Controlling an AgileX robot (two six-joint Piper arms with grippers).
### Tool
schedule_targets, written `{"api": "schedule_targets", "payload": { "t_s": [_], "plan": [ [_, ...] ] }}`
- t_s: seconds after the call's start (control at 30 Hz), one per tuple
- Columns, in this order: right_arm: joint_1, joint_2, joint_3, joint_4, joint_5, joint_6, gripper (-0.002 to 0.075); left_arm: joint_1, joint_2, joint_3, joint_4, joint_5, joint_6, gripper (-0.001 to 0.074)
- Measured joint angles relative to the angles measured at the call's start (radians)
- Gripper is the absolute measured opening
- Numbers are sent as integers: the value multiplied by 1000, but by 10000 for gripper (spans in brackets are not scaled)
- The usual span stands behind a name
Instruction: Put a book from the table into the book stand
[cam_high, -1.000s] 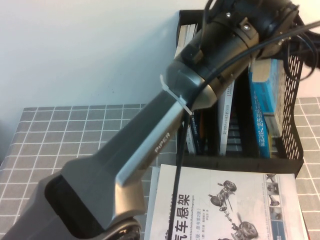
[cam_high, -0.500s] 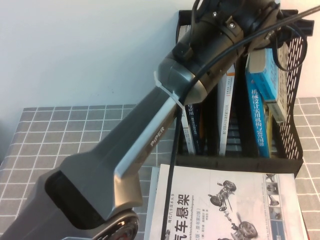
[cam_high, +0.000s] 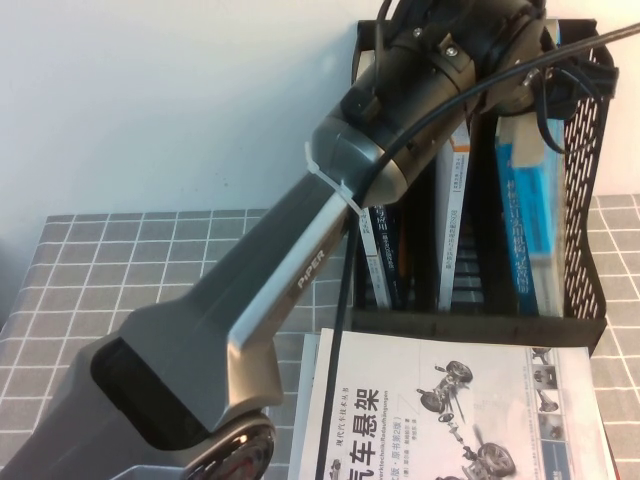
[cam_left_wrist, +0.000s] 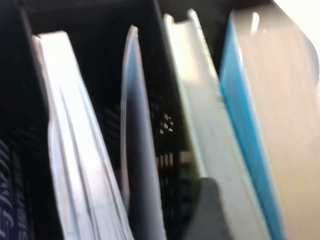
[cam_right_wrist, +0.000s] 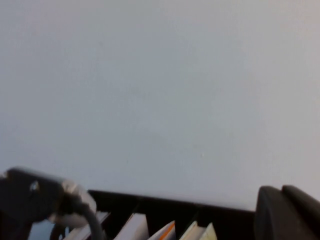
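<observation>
Since a second ago, the book has come from a tilt to stand upright in the rightmost slot of the book stand, directly beneath the left claw. That claw sits at the book's top edge above the stand; whether its fingers are clamped or apart I cannot tell. A white book with car drawings lies on the desk, well below it. Only a dark finger of the right claw shows, raised beside the stand's top; its state I cannot tell.
</observation>
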Motion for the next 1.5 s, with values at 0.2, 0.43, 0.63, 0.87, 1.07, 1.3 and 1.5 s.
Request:
{"api": "schedule_targets", "payload": {
  "t_s": [0.2,0.43,0.63,0.87,1.07,1.3,1.5],
  "plan": [
    [0,-13,85,-49,19,-2,-3,12,0,0,42,-32,38,507],
    [0,-48,225,-140,152,-2,-3,16,-12,-2,120,-47,63,456],
    [0,-102,323,-310,363,73,-3,16,-107,-2,221,-47,67,128],
    [0,-166,396,-520,544,243,-3,16,-274,-6,268,14,91,7],
    [0,-69,439,-495,522,225,-3,16,-330,-9,275,155,138,1],
    [0,172,420,-273,483,17,-3,16,-330,-9,215,178,183,1],
    [3,348,326,-156,490,-113,-3,16,-330,-9,186,194,218,1]
  ]
}}
